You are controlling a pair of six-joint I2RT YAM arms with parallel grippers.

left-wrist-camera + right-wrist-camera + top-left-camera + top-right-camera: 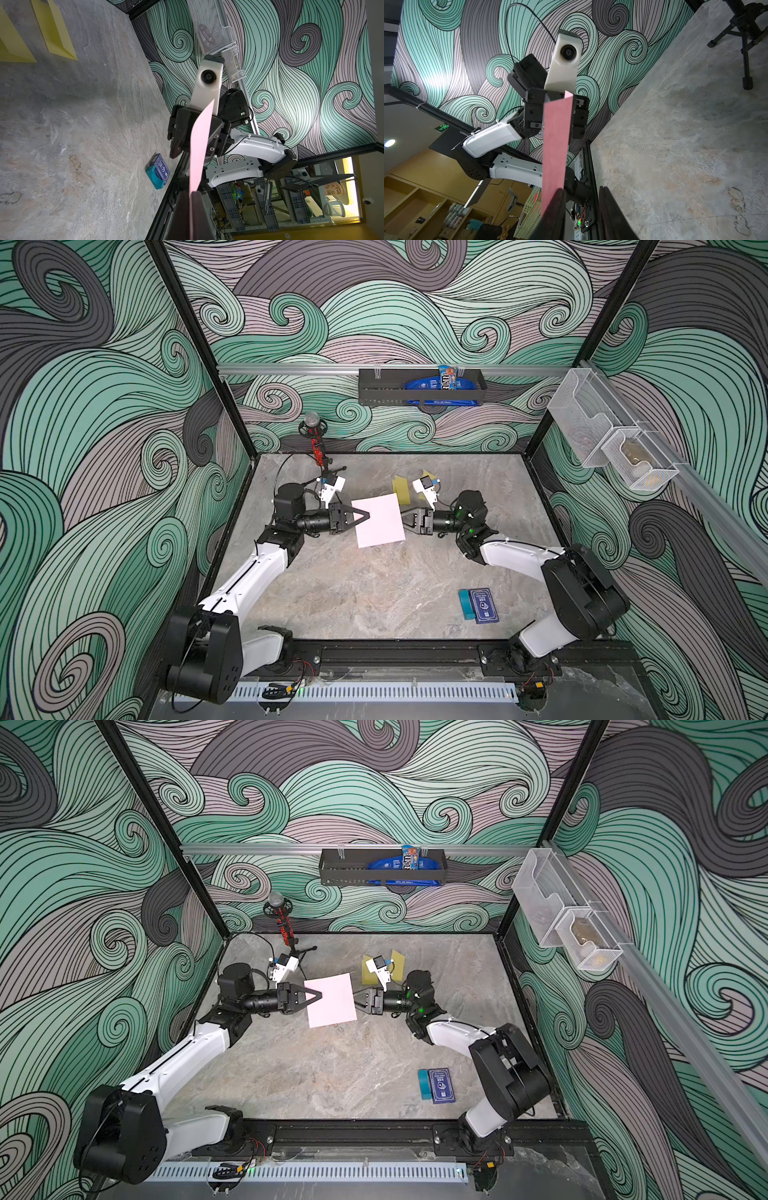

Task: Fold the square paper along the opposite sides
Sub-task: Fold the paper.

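nearest the camera, the bare front of the bench (353,593) is lying open, with a dark blue card box (482,605) leaning on a teal case (465,605) off to the right, well apart from the work.

further in, the pink paper (380,520) is hanging just above the bench between the two arms, roughly level. the left gripper (368,515) is clamping fully shut on the middle of its left edge, and in the left wrist view the sheet (199,145) is running out edge-on from the closed left gripper (192,193). a grip at mid-edge is probably there so that side can be carried across to the opposite one.

the right gripper (402,514) is meeting the middle of the right edge. in the right wrist view its fingers are standing partly apart (581,189), and the paper (556,135) is running along the finger farther from the bench rather than filling the gap. it looks like it is steadying the sheet, not pinching it. whether the sheet is lying over or under that finger is hard to make out.

no crease is showing, so the fold looks not yet begun.

beyond the paper, two yellow sheets (402,489) are lying half hidden behind the right wrist camera. a microphone (312,423) is standing at the back left. on the far wall a black basket (419,385) is holding blue packets, only partly readable.
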